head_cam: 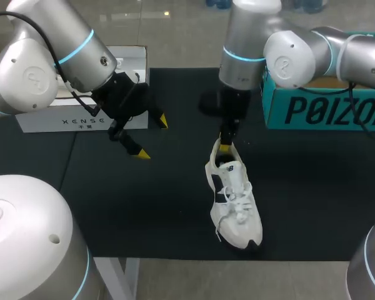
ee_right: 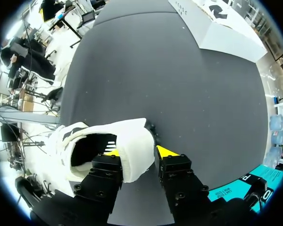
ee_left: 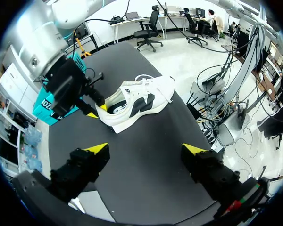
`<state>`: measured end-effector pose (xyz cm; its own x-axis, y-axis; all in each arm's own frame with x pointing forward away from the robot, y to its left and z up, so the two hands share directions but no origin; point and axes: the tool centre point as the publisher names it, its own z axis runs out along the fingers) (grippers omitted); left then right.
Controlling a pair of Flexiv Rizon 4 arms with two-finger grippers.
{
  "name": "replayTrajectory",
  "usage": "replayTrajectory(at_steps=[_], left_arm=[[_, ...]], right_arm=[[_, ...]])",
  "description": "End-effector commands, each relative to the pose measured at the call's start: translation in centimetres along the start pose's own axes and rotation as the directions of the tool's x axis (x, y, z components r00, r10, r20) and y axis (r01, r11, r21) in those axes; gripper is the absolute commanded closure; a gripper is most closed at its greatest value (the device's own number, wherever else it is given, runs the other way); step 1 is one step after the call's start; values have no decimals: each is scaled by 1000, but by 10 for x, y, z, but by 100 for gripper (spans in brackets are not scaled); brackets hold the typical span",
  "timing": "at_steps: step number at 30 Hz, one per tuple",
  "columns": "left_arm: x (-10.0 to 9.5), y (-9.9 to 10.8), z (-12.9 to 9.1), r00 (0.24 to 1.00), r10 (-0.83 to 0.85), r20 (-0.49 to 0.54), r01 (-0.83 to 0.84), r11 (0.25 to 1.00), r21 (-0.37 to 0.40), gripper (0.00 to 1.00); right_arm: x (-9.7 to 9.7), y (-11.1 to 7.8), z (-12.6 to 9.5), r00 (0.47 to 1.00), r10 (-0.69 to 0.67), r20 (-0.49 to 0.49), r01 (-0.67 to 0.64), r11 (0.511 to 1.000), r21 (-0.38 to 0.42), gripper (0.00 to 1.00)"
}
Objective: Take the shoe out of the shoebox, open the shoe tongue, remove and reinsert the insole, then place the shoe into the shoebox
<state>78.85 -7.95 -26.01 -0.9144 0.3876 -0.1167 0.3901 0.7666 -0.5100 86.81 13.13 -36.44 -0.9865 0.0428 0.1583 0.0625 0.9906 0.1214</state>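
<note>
A white sneaker [head_cam: 237, 200] with dark side marks lies on the black mat [head_cam: 144, 212], toe toward the front edge and heel toward the back. My right gripper [head_cam: 225, 145] comes down on its heel. In the right wrist view the heel wall [ee_right: 132, 146] sits between the two fingers, one inside the shoe opening and one outside, so the right gripper [ee_right: 139, 152] is shut on it. My left gripper [head_cam: 152, 136] hangs open above the mat to the shoe's left, holding nothing. In the left wrist view the shoe [ee_left: 137, 103] lies ahead of the left gripper [ee_left: 145, 149], apart from it.
A teal shoebox [head_cam: 325, 109] stands at the back right, behind my right arm. A white box [head_cam: 81, 115] sits at the back left, behind my left arm. The mat's front edge runs just past the shoe's toe.
</note>
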Motion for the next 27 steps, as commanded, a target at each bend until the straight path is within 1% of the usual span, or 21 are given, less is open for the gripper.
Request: replayTrajectory(at_steps=[1,9,13,19,22,24,25,27], left_arm=[[0,0,1,1000,0,-1,0,1000,-3,0],[0,0,1,1000,0,-1,0,1000,-3,0],[0,0,1,1000,0,-1,0,1000,-3,0],[0,0,1,1000,0,-1,0,1000,-3,0],[0,0,1,1000,0,-1,0,1000,-3,0],[0,0,1,1000,0,-1,0,1000,-3,0],[0,0,1,1000,0,-1,0,1000,-3,0],[0,0,1,1000,0,-1,0,1000,-3,0]], right_arm=[[6,-1,2,1000,2,7,-2,1000,0,99],[12,0,-2,1000,6,31,-7,1000,3,100],[17,1,-13,999,9,53,-9,1000,11,100],[18,0,-43,996,10,94,-12,1000,18,100],[16,-4,-62,993,18,117,-21,999,25,100],[16,-7,-80,990,26,137,-30,999,26,100],[16,-9,-86,989,29,146,-33,999,27,100],[15,-14,-107,987,35,155,-40,999,30,100]])
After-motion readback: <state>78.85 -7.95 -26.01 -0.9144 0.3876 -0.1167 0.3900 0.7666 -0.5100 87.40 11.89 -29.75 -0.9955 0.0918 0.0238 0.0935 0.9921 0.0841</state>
